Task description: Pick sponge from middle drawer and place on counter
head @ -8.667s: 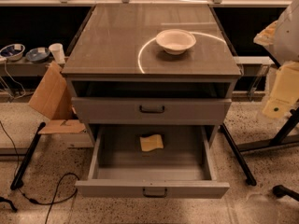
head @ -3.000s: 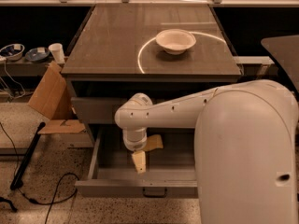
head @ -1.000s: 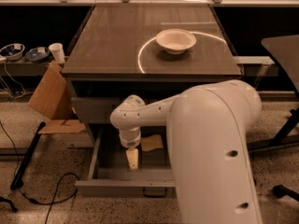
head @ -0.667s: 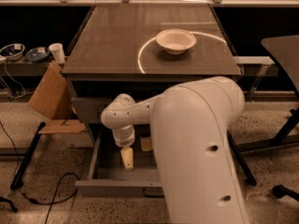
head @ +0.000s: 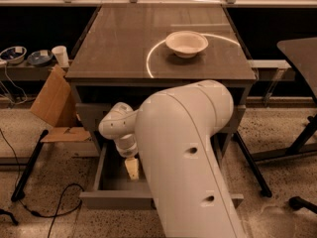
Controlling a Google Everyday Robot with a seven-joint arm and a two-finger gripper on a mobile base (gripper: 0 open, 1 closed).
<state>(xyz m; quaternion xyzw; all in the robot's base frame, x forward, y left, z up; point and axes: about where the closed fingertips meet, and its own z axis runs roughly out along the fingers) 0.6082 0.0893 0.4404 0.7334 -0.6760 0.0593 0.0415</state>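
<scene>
The middle drawer (head: 100,166) is pulled open at the bottom of the grey cabinet. My gripper (head: 132,168) hangs down inside it, near its left side, just above the drawer floor. My big white arm (head: 184,152) covers most of the drawer's inside. The sponge is hidden behind the arm. The counter (head: 124,38) is the glossy top slab with a curved light reflection, and a white bowl (head: 186,42) stands on it at the back right.
Brown cardboard pieces (head: 53,104) lean against the cabinet's left side. A paper cup (head: 61,56) and small bowls (head: 15,53) sit on a low shelf at left. A cable (head: 54,207) lies on the floor. A dark side table (head: 301,51) stands at right.
My arm has swung left and closer to the camera, filling more of the view. The gripper moved left inside the drawer. The sponge, seen beside the gripper before, is now covered.
</scene>
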